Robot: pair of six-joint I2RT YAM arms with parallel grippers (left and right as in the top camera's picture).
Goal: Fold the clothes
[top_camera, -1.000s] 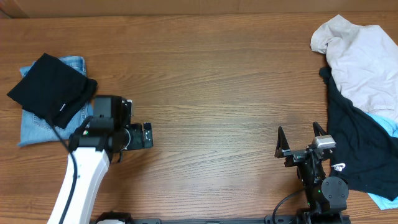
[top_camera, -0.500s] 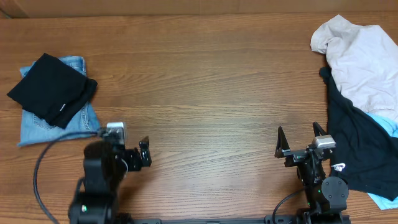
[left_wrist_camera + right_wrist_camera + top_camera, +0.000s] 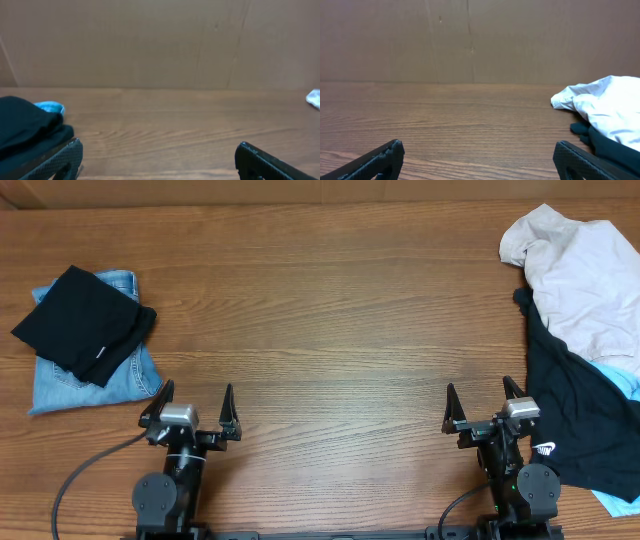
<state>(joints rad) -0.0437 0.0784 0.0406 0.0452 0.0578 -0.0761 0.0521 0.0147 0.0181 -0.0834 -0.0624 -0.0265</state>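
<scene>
Table (image 3: 330, 300) holds a folded stack (image 3: 85, 330) at its left end, a loose pile (image 3: 585, 310) at its right, partly out of frame. Left gripper (image 3: 197, 395) and right gripper (image 3: 478, 393), at its near edge, gape wide, empty.

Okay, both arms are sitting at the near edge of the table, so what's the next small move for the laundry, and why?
Probably reach the right gripper toward the white garment, which lies crumpled over a black garment on that side. It and the left gripper are open and empty, and the folded black piece on the jeans looks done.
</scene>
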